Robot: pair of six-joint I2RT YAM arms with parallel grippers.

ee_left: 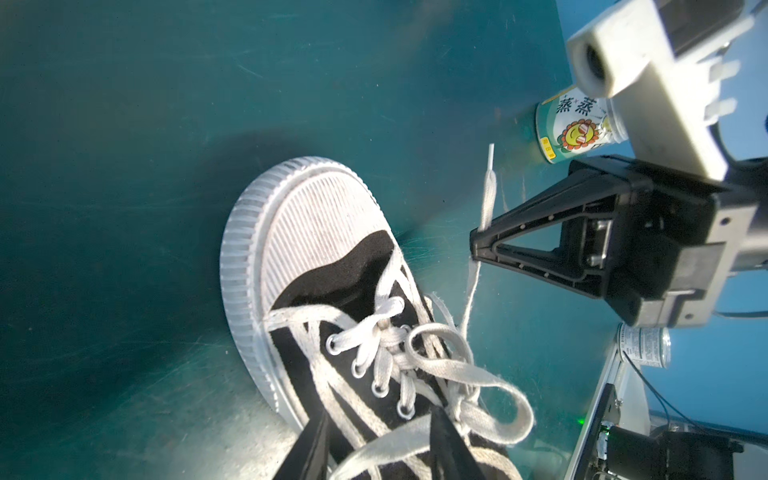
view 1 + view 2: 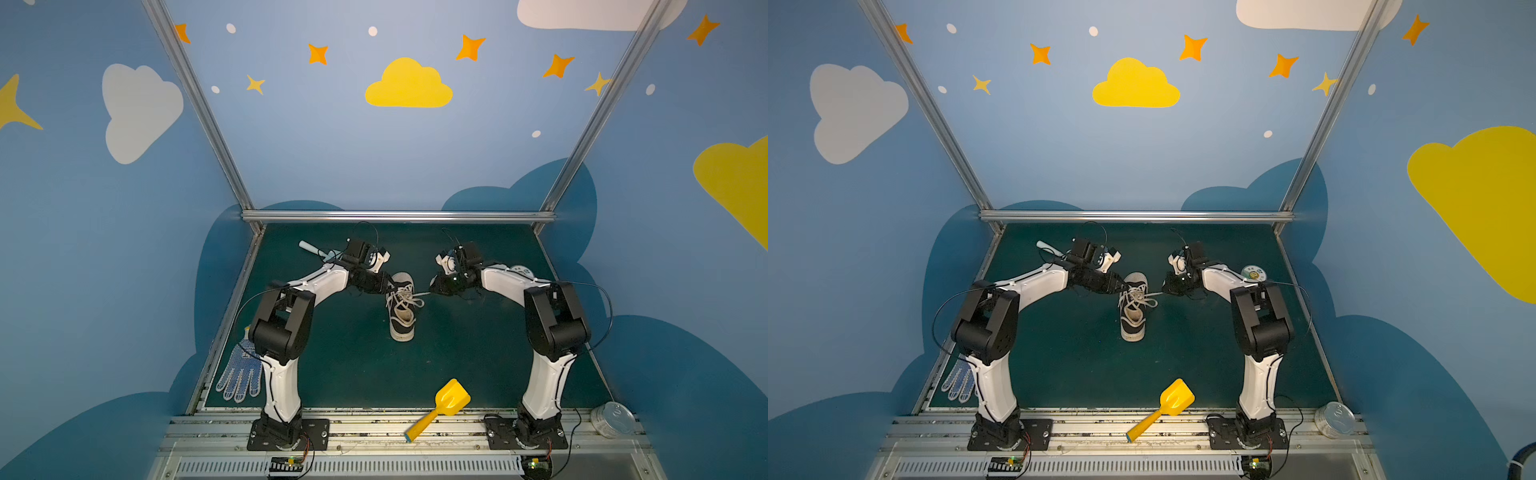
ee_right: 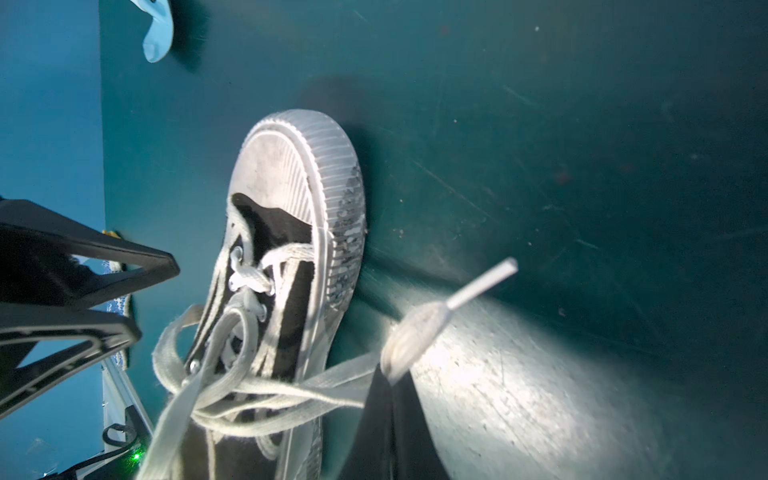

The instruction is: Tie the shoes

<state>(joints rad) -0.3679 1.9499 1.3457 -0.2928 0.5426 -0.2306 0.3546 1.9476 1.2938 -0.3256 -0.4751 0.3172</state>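
sneaker (image 2: 402, 326): black, with white ribbed toe cap (image 1: 299, 216)
laces (image 2: 405, 300): cream
glove (image 2: 240, 376): white, blue dots
toy shovel (image 2: 451, 398): yellow
tabletop (image 2: 457, 353): dark green

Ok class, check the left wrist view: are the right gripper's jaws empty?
No, the right gripper has its jaws shut on the cream lace just short of its tip.

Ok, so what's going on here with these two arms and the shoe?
Two robot arms are working on tying a black sneaker. The right gripper has its fingers shut on one lace end, drawn out sideways from the shoe. The left gripper hovers at the shoe's other side, fingers apart. The laces lie in loose loops, no snug bow yet.
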